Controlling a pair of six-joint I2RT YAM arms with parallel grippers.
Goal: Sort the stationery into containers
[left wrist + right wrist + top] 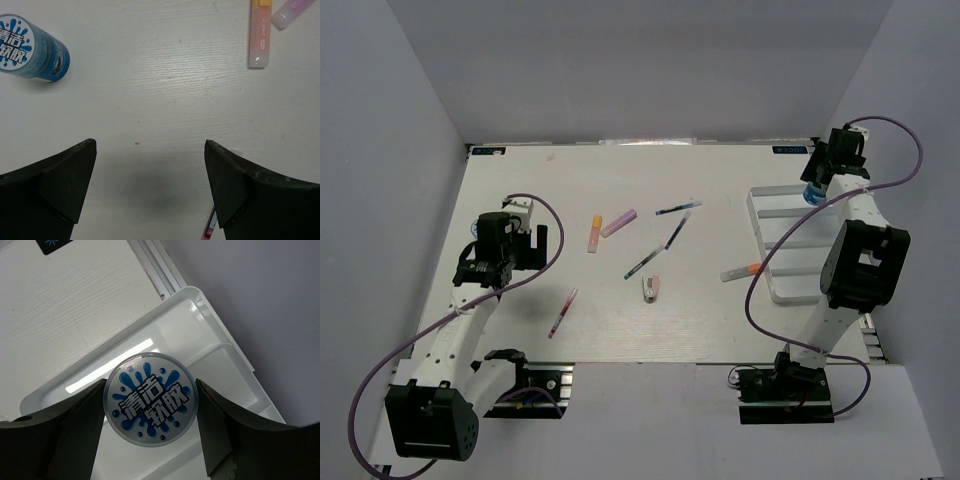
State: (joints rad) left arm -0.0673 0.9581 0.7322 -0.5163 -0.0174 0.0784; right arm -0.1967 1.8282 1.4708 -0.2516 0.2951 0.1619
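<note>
My right gripper (pixel 817 180) is shut on a round blue-and-white jar (pixel 150 399), holding it over the far compartment of the white divided tray (pixel 215 315). My left gripper (pixel 150 175) is open and empty, over the bare table at the left (pixel 515 258). Ahead of it to the right lie an orange highlighter (pixel 261 32) and a pink-purple highlighter (pixel 295 11). A red pen (pixel 210 227) lies by its right finger. At mid-table lie three dark pens (pixel 678 208) and a pink-white stapler (pixel 650 288). Another orange highlighter (pixel 741 270) lies against the tray (pixel 790 292).
A second blue jar (pixel 32 47) stands upright just beyond my left gripper, to the left. The red pen shows in the top view (pixel 562 312) near the front edge. Grey walls close in the table on three sides.
</note>
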